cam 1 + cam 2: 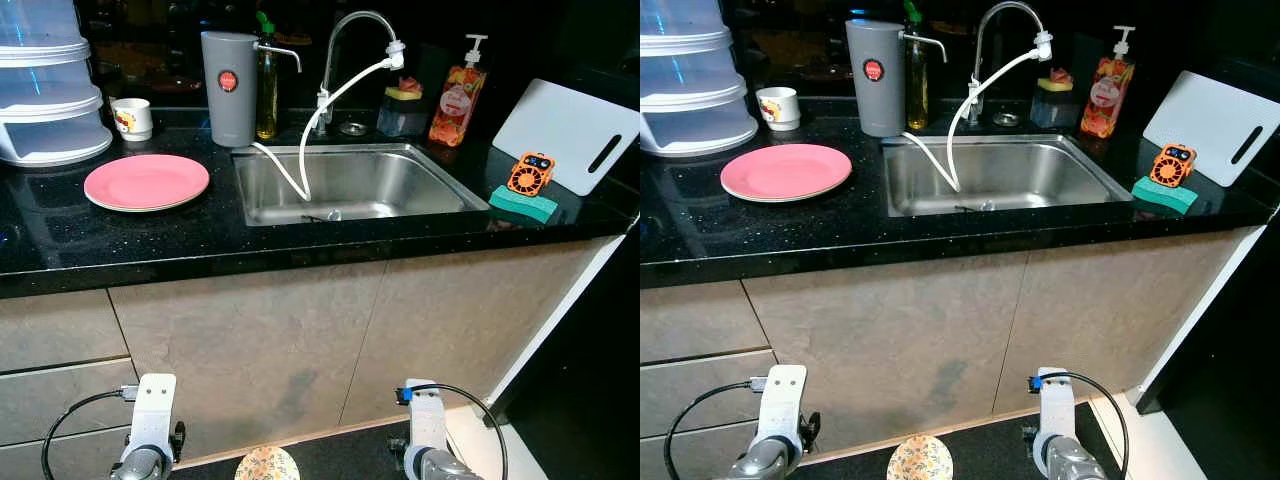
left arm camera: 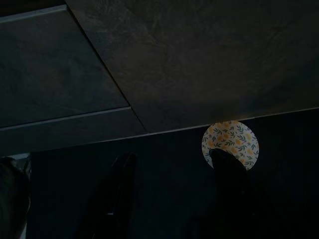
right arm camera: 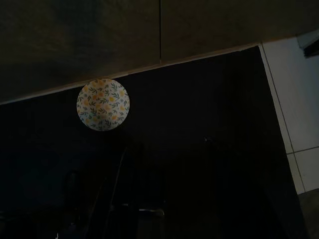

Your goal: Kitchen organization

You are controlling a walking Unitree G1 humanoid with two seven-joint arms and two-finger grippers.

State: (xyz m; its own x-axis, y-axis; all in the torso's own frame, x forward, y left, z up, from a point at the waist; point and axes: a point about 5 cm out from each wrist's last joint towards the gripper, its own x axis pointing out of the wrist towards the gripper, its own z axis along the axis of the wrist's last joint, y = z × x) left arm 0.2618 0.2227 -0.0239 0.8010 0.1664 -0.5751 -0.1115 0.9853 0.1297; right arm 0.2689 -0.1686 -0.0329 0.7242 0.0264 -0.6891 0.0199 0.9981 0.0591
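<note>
A pink plate [image 1: 146, 181] lies on the black countertop [image 1: 60, 240], left of the steel sink [image 1: 385, 172]. A white mug [image 1: 132, 118] stands behind it, beside a grey water filter jug [image 1: 228, 88]. Right of the sink, an orange gadget [image 1: 530, 174] sits on a green sponge [image 1: 524, 205], in front of a white cutting board [image 1: 565, 135]. Both arms hang low before the cabinet, the left arm [image 1: 152, 420] and the right arm [image 1: 425, 425]. My left gripper [image 2: 174, 199] and my right gripper [image 3: 164, 169] each hold dark fingers apart over the dark floor, with nothing between them.
A round floral disc [image 1: 267, 465] lies on the dark floor between my arms, close to the cabinet base. Stacked clear containers [image 1: 45, 85] stand at the counter's far left. A faucet [image 1: 352, 35] with a white hose, an oil bottle [image 1: 266, 85] and an orange soap bottle [image 1: 458, 95] line the back.
</note>
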